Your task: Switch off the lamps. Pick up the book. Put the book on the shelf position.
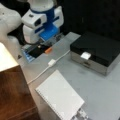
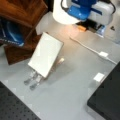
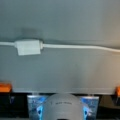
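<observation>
The book [image 1: 60,96] is a flat white rectangle with a ridged edge, propped tilted on a small stand near a front view's bottom; it also shows as the book [image 2: 46,53] beside the dark wood. The shelf position [image 1: 13,96] is reddish-brown wood, also seen as the shelf position [image 2: 22,11]. A bright cream lamp shade [image 1: 5,58] glows at the left edge. The gripper [image 1: 50,37] hangs high over the table's back edge, far from the book, its fingers hidden under the blue wrist mount. A white cable switch [image 3: 27,47] lies below the wrist camera.
A black-topped silver box [image 1: 96,51] stands at a front view's right, with a small white square [image 1: 85,55] on its edge. The white cable [image 1: 40,73] runs across the grey table [image 1: 100,92]. An orange piece [image 1: 48,50] lies near the arm's base.
</observation>
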You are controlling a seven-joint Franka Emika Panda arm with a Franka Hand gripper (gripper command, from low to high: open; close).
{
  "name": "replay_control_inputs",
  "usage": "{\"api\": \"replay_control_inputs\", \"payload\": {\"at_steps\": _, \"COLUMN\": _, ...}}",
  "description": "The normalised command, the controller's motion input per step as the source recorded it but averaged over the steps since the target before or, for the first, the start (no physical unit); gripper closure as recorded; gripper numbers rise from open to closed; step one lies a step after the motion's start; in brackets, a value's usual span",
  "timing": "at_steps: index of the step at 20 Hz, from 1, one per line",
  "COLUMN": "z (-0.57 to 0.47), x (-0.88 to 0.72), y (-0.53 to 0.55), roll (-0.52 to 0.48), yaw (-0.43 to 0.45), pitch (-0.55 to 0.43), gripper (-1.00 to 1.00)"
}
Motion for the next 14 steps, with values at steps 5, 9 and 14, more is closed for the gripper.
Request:
{"api": "replay_control_inputs", "payload": {"at_steps": 5, "z": -0.22, "x": -0.51, "y": 0.39, "roll": 0.122, "yaw": -0.072, "pitch": -0.099, "gripper": -1.00}}
{"api": "replay_control_inputs", "payload": {"at_steps": 9, "z": -0.25, "x": -0.47, "y": 0.40, "roll": 0.110, "yaw": -0.104, "pitch": -0.126, "gripper": -1.00}}
{"api": "replay_control_inputs", "payload": {"at_steps": 14, "z": -0.26, "x": -0.39, "y": 0.34, "roll": 0.054, "yaw": -0.141, "pitch": -0.145, "gripper": -1.00}}
